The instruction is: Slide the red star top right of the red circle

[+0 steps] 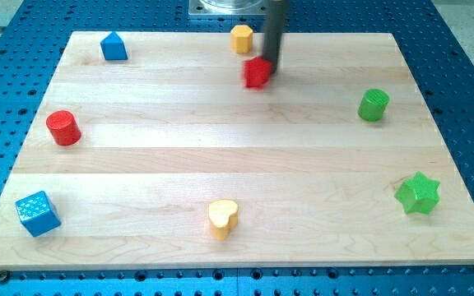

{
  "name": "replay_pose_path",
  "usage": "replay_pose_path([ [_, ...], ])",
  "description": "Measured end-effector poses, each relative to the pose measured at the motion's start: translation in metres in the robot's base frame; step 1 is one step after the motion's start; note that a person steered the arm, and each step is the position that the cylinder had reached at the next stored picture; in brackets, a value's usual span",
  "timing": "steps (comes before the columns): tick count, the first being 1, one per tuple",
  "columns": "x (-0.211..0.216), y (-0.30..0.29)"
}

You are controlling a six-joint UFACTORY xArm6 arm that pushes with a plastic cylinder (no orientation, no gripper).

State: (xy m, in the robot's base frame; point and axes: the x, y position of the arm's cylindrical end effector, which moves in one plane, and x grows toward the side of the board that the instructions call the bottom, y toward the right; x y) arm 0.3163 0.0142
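Observation:
The red star [257, 73] lies near the view's top, a little right of centre, and looks blurred. My tip [269, 67] touches its upper right side. The rod rises from there to the view's top edge. The red circle [62, 127], a short cylinder, stands far off at the view's left, lower than the star.
A yellow hexagon block [241, 38] sits just above-left of the star. A blue pentagon-like block [113, 47] is at top left, a blue cube [37, 213] at bottom left, a yellow heart [223, 217] at bottom centre, a green cylinder [374, 105] at right, a green star [418, 194] at lower right.

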Motion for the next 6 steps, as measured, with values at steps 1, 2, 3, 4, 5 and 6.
replay_pose_path([
  [1,0.046,-0.067],
  [2,0.071,-0.028],
  [3,0.079,-0.076],
  [4,0.079,-0.156],
  [5,0.078,-0.190],
  [6,0.069,-0.207],
])
